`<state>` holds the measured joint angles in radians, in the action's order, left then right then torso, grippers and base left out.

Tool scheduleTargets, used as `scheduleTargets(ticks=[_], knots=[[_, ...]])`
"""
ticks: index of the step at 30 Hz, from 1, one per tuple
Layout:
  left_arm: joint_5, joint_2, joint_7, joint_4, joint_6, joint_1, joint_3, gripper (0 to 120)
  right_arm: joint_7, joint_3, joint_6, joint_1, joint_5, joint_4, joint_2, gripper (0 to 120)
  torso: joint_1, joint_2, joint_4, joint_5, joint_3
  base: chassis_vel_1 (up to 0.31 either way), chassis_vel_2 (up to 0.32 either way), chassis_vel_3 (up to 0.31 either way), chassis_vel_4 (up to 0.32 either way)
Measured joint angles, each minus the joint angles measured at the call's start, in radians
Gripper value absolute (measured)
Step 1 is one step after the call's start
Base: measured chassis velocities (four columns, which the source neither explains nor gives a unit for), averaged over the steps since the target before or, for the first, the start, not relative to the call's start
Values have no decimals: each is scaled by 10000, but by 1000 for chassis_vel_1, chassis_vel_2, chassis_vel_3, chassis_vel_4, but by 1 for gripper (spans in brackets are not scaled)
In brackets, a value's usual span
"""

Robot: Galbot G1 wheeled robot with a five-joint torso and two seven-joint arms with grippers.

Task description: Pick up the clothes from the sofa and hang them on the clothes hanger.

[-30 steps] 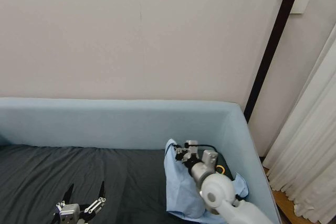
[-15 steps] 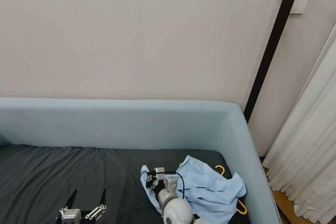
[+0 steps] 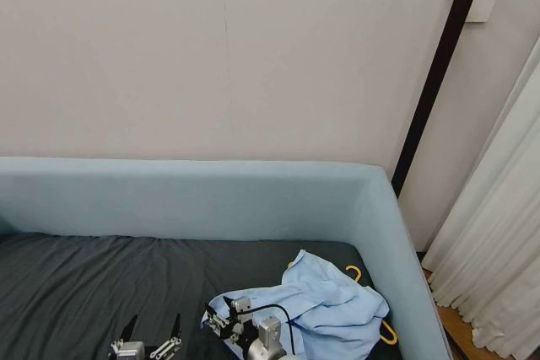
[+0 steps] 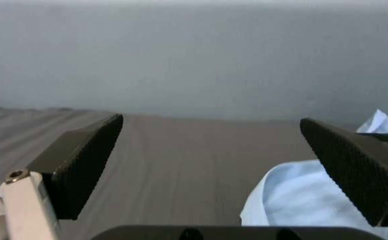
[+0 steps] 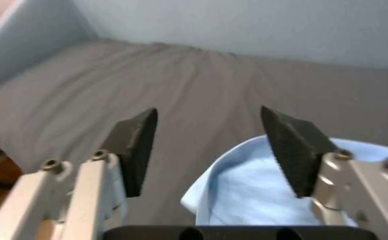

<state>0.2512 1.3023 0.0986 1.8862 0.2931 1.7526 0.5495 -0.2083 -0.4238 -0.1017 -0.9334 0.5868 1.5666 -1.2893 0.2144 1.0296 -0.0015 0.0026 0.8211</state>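
A light blue shirt [image 3: 325,305] lies crumpled on the dark grey sofa seat [image 3: 84,280], near the right armrest. A yellow hanger [image 3: 386,332] pokes out from under it. My right gripper [image 3: 221,319] hovers at the shirt's left edge, low in the head view. In the right wrist view the right gripper [image 5: 209,111] is open, with the shirt [image 5: 260,200] lying below its fingers. My left gripper [image 3: 153,323] is open further left over bare seat. In its wrist view the left gripper [image 4: 210,120] frames the seat, with the shirt [image 4: 293,200] off to one side.
The sofa's light blue backrest [image 3: 186,200] runs along the wall and its right armrest [image 3: 396,267] closes off the seat. A dark upright pole [image 3: 432,90] stands behind the armrest. White curtains [image 3: 498,250] hang at the far right.
My right arm swung left and toward the front of the seat. The shirt, held up a second ago, has dropped and lies crumpled. The left gripper sank.
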Motion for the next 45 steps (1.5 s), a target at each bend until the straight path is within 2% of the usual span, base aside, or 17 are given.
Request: scheduleTargets(ticks=[2,6,8,9,13,17,21,22,26,29,36,45], knots=[[151,4,-105,-297,0,-88,-146,100,-125,185,64,-114,-10,44,10,78,0,0,2,1,0,0,0,0,0],[708,36,-159,-574,-179,-234,-310,100,-107,476,311,-146,-37,196,61,86,0,0,2,4,0,0,0,0,0],[1638,92,-168,-879,-694,-494,-552,100,-44,921,518,-112,-1,489,220,97,0,0,1,2,0,0,0,0,0],[2015,98,-182,-987,-967,-590,-641,100,-14,1126,553,-76,44,622,307,98,0,0,1,1,0,0,0,0,0],[2782,24,-359,-1361,-1693,-922,-818,100,40,1643,578,9,211,1019,528,100,0,0,0,1,0,0,0,0,0],[3314,-203,-1037,-1770,-2254,-1303,-868,100,9,2182,501,10,481,1416,770,100,0,0,1,2,0,0,0,0,0],[3656,-461,-2338,-2370,-2717,-1815,-801,100,-143,2623,366,-185,611,1580,966,100,0,0,0,1,1,0,0,0,0],[3656,-461,-2338,-2370,-2717,-1815,-801,100,-143,2623,366,-185,611,1580,966,100,0,0,0,1,1,0,0,0,0],[4067,-636,-4061,-3163,-3105,-2498,-803,100,-209,2938,280,-538,571,1689,1074,100,1,-1,0,1,1,0,0,0,0],[4087,-597,-4568,-3520,-3269,-2772,-904,100,-254,3117,254,-720,546,1740,1108,100,1,0,0,1,0,0,0,0,0],[4026,-249,-4221,-4109,-3333,-3159,-1259,100,-363,3471,141,-1032,494,1811,1241,100,1,0,1,1,1,0,0,0,0],[4046,105,-3988,-4389,-3352,-3278,-1299,100,-510,3497,88,-1033,488,1732,1196,100,0,0,2,1,0,0,0,0,0]])
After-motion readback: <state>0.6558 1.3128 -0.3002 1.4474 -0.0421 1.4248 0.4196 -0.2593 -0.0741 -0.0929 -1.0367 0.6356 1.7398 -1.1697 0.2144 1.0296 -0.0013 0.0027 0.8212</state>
